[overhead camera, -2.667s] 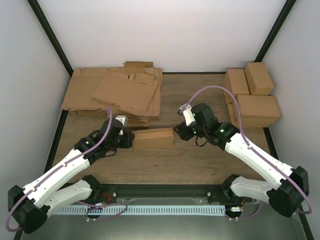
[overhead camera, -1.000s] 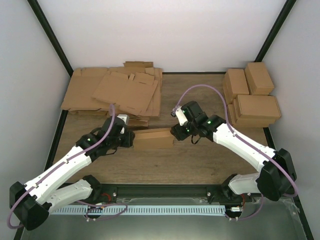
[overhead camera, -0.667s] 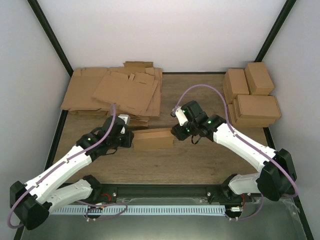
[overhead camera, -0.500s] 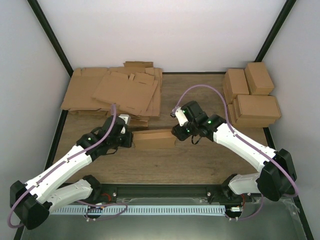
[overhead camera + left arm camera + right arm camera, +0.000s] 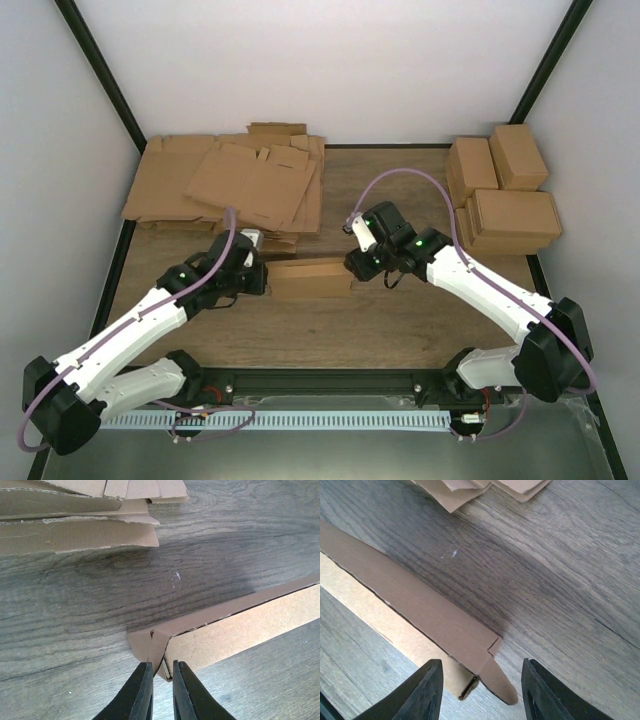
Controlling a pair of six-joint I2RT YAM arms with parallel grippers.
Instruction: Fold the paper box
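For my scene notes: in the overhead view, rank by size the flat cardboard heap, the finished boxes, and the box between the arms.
Largest: flat cardboard heap.
Then the finished boxes together.
Smallest: paper box.

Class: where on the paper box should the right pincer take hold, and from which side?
Probably the rounded tab at the right end of the paper box, approached end-on from the right: thin, sticking out free, it lies between the open fingers of the right pincer.

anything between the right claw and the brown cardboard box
Nothing visible does. The right claw stands open astride the end corner of the plain brown cardboard mailer box, whose rounded flap lies between its fingers.
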